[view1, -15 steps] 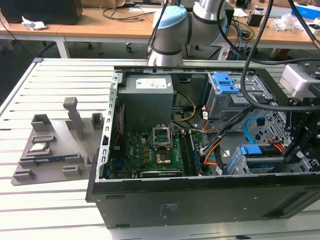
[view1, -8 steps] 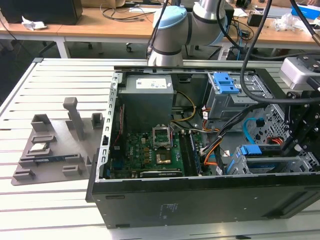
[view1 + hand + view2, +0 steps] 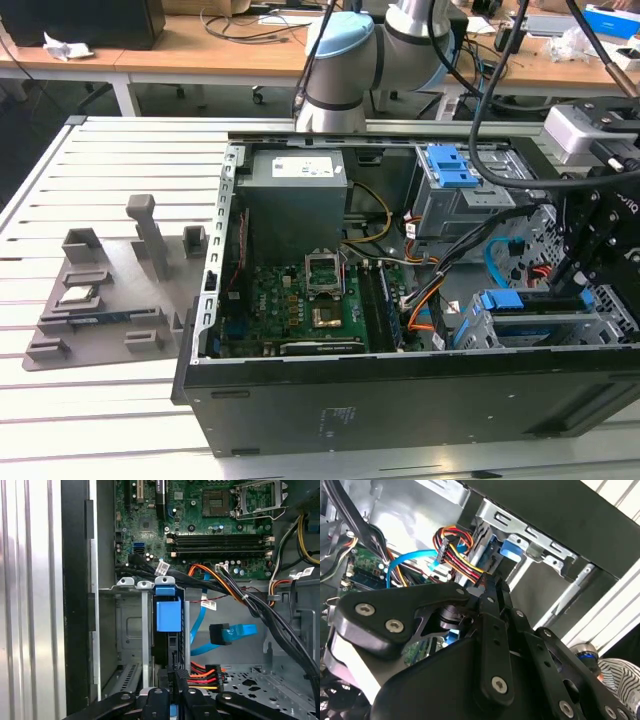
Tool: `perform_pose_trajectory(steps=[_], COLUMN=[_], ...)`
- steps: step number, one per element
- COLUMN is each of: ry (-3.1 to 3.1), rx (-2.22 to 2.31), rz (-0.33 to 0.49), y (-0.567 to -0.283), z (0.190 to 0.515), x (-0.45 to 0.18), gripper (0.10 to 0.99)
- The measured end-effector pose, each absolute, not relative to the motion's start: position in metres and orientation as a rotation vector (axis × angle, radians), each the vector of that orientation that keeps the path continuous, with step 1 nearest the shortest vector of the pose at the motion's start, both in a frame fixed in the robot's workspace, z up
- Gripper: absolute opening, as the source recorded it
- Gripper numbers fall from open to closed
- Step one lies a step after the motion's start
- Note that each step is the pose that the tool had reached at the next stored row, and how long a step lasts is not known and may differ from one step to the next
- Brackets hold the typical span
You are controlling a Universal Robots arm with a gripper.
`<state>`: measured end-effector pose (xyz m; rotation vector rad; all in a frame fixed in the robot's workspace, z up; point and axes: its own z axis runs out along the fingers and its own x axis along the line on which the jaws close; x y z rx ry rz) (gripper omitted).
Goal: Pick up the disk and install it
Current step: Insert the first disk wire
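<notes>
The tool [image 3: 578,275] is hanging over the lower drive cage [image 3: 520,335] at the exterior view's right end of the open computer case [image 3: 300,400], which is lying on its side on the slatted counter [image 3: 110,150]. The disk [image 3: 530,303] is sitting on edge in that cage, its blue carrier frame uppermost, directly beneath the tool. In the first wrist view the disk [image 3: 168,630] is appearing as a narrow dark slab with a blue tab, standing between the cage's metal rails, and its long axis is running straight away from the tool [image 3: 172,680] toward the motherboard [image 3: 200,520]. The tool's fingers [image 3: 176,677] are drawn close together at the disk's near edge and appear to be pinching it, though the actual contact is hidden behind the linkage. Judging from how deep the carrier is sitting between the rails, the disk is looking at least partly seated. A bundle of orange, red and black cables [image 3: 210,672] is lying just beside the fingertips, and a blue data cable [image 3: 235,632] is curving near the cage.
</notes>
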<state>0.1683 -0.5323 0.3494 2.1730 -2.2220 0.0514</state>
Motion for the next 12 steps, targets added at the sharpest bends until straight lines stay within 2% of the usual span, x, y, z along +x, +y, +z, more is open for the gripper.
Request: perform_pose_trajectory(steps=[12], ry=[-2.222], rx=[2.173], rz=[0.051], y=[-0.5263], z=[0.3438], x=[0.1717], gripper=[0.165])
